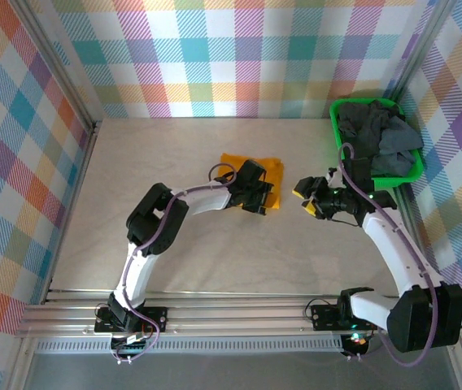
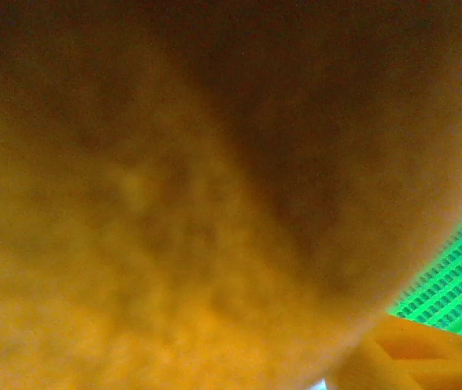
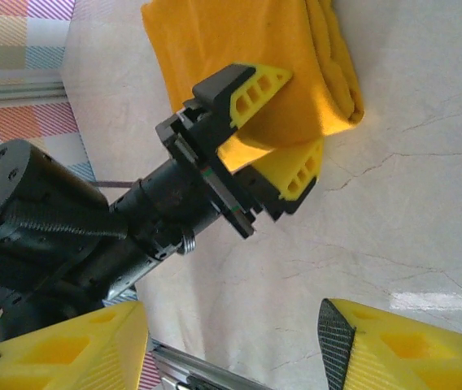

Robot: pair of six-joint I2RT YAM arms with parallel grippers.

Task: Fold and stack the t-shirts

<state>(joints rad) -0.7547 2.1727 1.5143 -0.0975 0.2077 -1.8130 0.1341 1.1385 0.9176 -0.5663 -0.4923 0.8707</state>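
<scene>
We see the mustard-orange t-shirt [image 1: 243, 161] folded into a small thick bundle on the bench [image 1: 174, 146], a little right of centre and well apart from the walls. From the right wrist, the shirt [image 3: 239, 41] lies with its rolled edge on the pale bench top [image 3: 410, 203]. The left gripper [image 3: 276, 130] has its yellow fingers [image 3: 255, 89] closing on a near corner fold, with cloth filling the space between them. From the left wrist, orange cloth [image 2: 174, 244] sits blurred against the lens. The right gripper [image 1: 302, 199] hovers just beside the shirt's right edge, and its fingers [image 3: 394, 349] are released, with bare bench between them. Further right, the dark grey t-shirts [image 1: 377, 138] are heaped in the green basket [image 1: 334, 122] by the wall.
</scene>
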